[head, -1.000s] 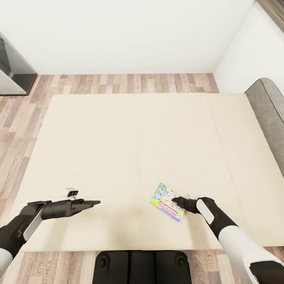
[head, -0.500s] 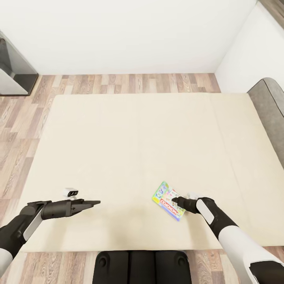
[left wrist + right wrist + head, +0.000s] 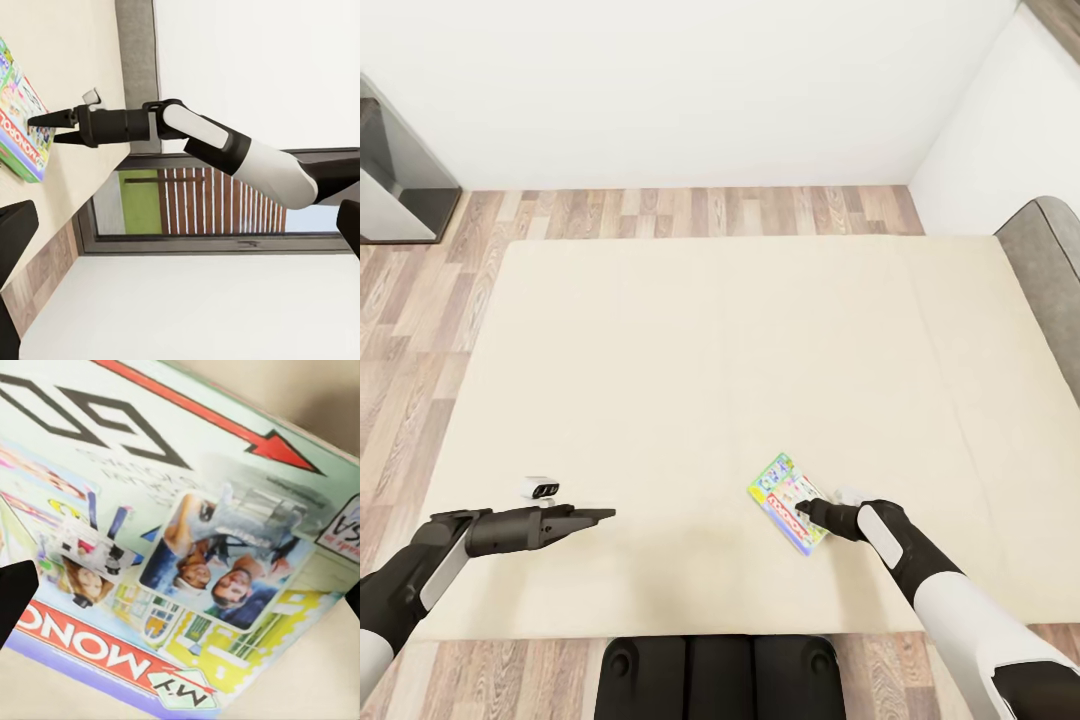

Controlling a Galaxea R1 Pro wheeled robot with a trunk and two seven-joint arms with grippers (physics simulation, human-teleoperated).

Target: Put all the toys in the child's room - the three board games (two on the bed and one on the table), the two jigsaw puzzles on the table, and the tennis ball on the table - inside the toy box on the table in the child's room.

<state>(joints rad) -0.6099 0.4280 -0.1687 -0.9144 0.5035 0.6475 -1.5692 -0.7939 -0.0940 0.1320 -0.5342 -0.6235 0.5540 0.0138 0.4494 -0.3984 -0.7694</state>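
The My Monopoly board game (image 3: pixel 788 502) lies flat on the beige bed (image 3: pixel 660 350) near its front edge, long axis running diagonally away to the robot's left, and the right gripper (image 3: pixel 807 511) sits right at its near-right corner with jaws parted and nothing pinched between them. The left gripper (image 3: pixel 600 514) hangs well off to the left, empty, whether spread or closed can't be told, so the right arm is clearly the nearer one. Versus a second ago, the whole view slid sideways a bit, and the box appears slightly turned, with slightly less of it clear of the gripper.
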